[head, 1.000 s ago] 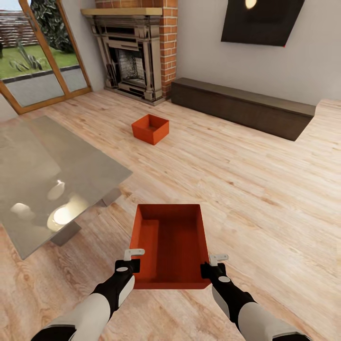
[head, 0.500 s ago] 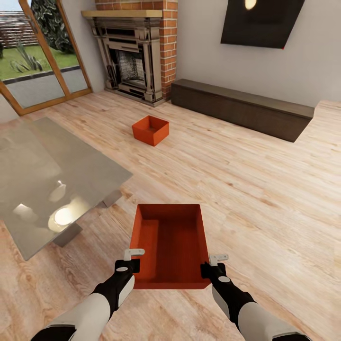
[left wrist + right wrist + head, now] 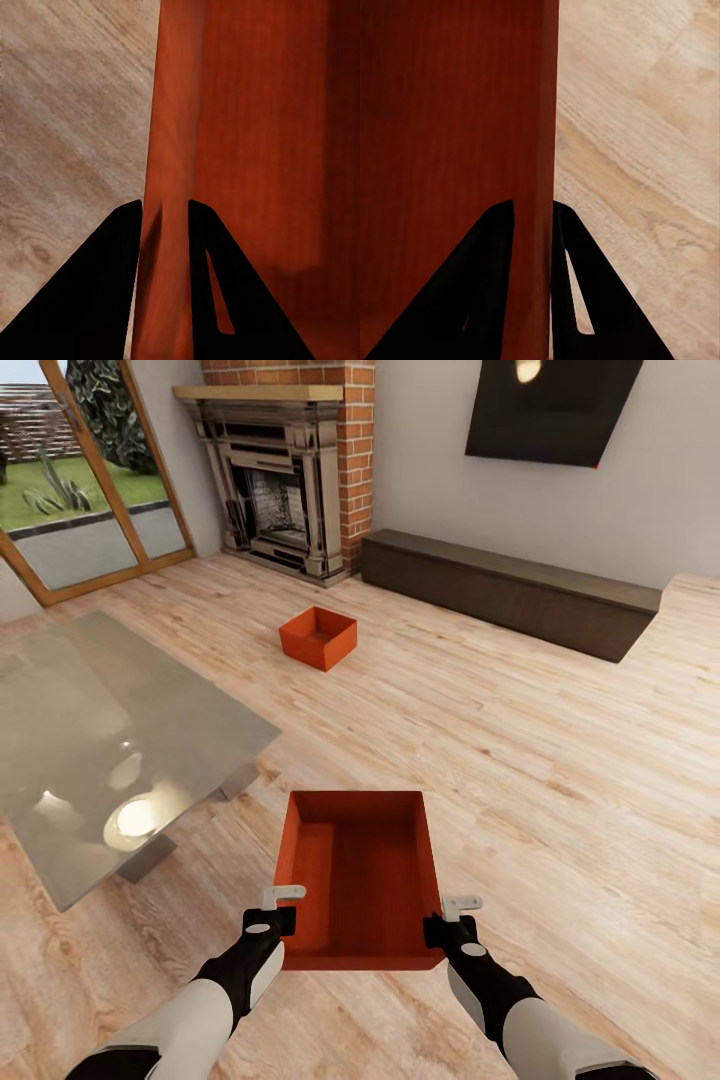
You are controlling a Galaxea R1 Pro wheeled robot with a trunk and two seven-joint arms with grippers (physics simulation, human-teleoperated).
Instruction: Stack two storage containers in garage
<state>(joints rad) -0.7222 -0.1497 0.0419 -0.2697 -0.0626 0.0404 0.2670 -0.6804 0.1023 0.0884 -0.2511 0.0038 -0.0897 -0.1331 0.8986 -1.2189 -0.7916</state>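
Note:
I hold one orange-red storage container (image 3: 362, 875) above the living room's wood-plank floor, in front of my trunk. My left gripper (image 3: 283, 908) is shut on its left wall (image 3: 169, 187), and my right gripper (image 3: 443, 916) is shut on its right wall (image 3: 536, 165). In each wrist view the thin wall runs between the two dark fingers. The second storage container (image 3: 318, 637) sits on the planks further ahead, in front of the red-brick fireplace (image 3: 285, 470). The garage is out of view.
A glass table (image 3: 110, 730) stands close on the left. Wood-framed glass doors (image 3: 85, 490) fill the far left. A long dark low bench (image 3: 510, 588) lines the back wall under a dark wall panel (image 3: 550, 405). Open planks (image 3: 560, 760) stretch to the right.
The whole view has shifted a little: the table, far container and fireplace sit slightly lower in my view. The held container and both grippers keep their places relative to me.

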